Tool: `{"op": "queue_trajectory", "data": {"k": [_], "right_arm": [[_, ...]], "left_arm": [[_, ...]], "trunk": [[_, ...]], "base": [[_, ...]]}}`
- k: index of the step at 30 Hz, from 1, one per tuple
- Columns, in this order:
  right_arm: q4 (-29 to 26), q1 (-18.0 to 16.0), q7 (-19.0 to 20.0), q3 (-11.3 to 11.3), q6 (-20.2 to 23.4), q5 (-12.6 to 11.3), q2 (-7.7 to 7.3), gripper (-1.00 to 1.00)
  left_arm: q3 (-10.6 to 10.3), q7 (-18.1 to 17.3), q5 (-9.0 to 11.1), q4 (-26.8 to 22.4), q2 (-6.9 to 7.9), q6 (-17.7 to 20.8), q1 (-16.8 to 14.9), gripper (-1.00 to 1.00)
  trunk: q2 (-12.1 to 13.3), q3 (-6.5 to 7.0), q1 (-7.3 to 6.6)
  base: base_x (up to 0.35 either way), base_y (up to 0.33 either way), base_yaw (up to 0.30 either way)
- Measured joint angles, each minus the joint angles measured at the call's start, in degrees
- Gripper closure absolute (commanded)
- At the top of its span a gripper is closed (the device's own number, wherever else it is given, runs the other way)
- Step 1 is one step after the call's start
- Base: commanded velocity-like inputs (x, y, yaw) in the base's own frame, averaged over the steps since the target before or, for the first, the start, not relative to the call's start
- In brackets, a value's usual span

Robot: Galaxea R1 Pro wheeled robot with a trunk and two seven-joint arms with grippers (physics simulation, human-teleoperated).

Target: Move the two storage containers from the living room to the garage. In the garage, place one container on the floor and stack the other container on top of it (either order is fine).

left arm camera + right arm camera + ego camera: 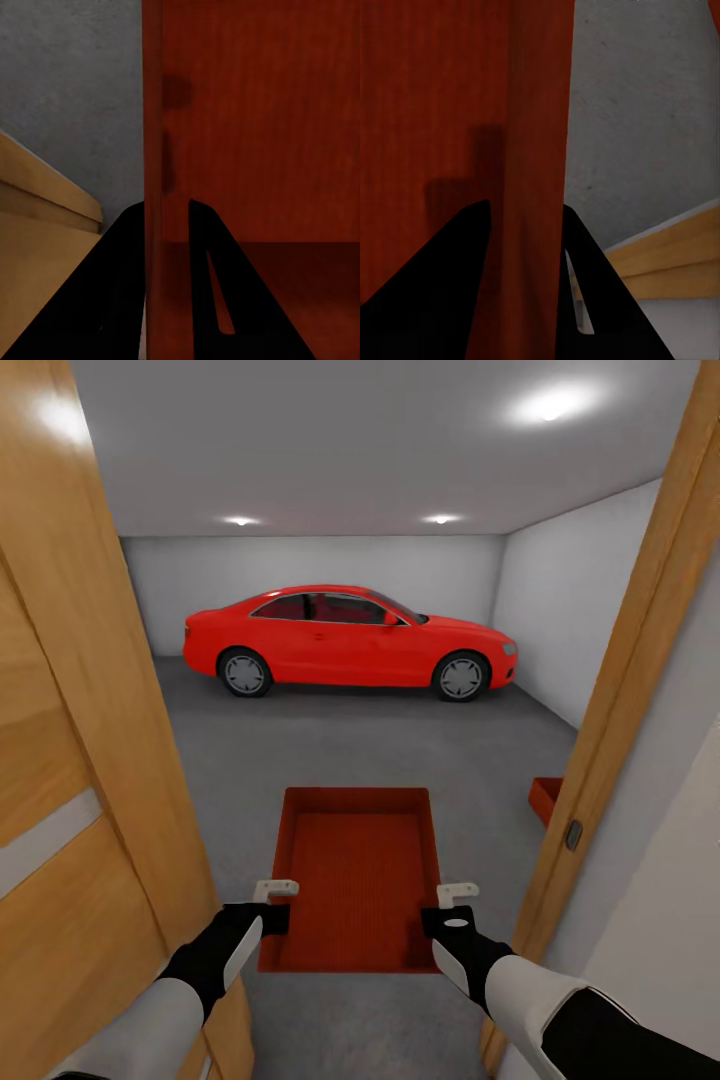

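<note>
Both arms reach forward at the bottom of the head view, and each claw is clamped on a side wall of the storage container (360,875): left claw (272,905) on the left wall, right claw (450,908) on the right wall. Wrist views back this up, the left one shows the claw's (166,225) dark fingers (112,292) straddling the red-orange wall, one inside and one outside, and the right claw (526,217) sits the same way on its wall. So the bin is held up open side up between the arms, over the grey speckled floor (300,750), right in a doorway with the wooden door (70,760) on the left and a wooden frame (620,690) on the right. Second storage container (545,798) pokes out past the frame, down on the floor by the right wall. Red car (350,640) parked at the back of the garage
</note>
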Motion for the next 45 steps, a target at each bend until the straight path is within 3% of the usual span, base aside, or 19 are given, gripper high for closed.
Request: {"op": "queue_trajectory", "data": {"k": [37,45], "right_arm": [[-0.02,-0.01,0.16,-0.28,-0.43,0.03,-0.08,1.0],[0.0,0.0,0.13,-0.08,-0.08,0.04,-0.09,1.0]], "left_arm": [[0.15,-0.05,-0.59,-0.44,-0.1,0.1,-0.02,1.0],[0.02,0.07,-0.16,-0.09,-0.09,0.01,0.01,1.0]], "trunk": [[0.0,0.0,0.0],[-0.01,0.0,-0.03]], "base": [[0.017,0.015,0.0],[0.232,0.0,0.0]]}}
